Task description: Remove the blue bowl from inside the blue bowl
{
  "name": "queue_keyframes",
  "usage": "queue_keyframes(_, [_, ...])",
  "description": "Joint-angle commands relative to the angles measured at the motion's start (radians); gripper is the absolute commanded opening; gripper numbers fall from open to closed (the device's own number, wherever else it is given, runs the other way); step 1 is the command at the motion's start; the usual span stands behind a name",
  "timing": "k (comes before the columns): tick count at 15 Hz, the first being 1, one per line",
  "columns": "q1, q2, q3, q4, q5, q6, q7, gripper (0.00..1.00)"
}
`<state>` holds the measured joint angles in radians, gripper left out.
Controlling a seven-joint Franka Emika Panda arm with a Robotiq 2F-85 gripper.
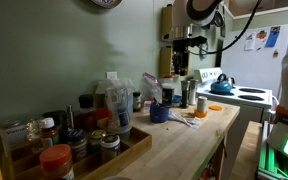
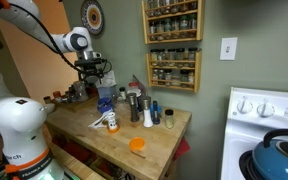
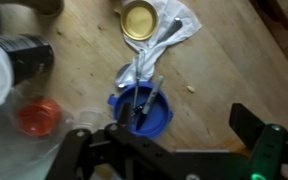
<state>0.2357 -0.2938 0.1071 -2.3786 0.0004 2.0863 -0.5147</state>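
A blue bowl (image 3: 144,108) sits on the wooden counter with a few metal utensils lying in it; I cannot tell whether a second bowl is nested inside. It shows in both exterior views (image 1: 159,113) (image 2: 104,103). My gripper (image 3: 184,118) is open and empty. It hangs above the counter, with its left finger over the bowl's rim and its right finger over bare wood. In both exterior views the gripper (image 1: 181,66) (image 2: 92,78) is well above the bowl.
A yellow-lidded tin (image 3: 141,20) on a white cloth (image 3: 179,30) lies beyond the bowl. An orange-lidded jar (image 3: 39,117) and a dark jar (image 3: 24,55) stand to its left. Several jars and bottles (image 1: 109,105) crowd the counter. A blue kettle (image 1: 220,86) sits on the stove.
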Motion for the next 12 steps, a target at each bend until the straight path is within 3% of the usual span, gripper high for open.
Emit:
queue_keyframes(1, [0.048,0.101,0.048,-0.005,0.061,0.144,0.034,1.0])
queue_keyframes(7, [0.045,0.127,0.058,0.004,0.072,0.17,0.019,1.0])
queue_keyframes(12, [0.053,0.208,0.057,-0.034,0.233,0.467,0.042,1.0])
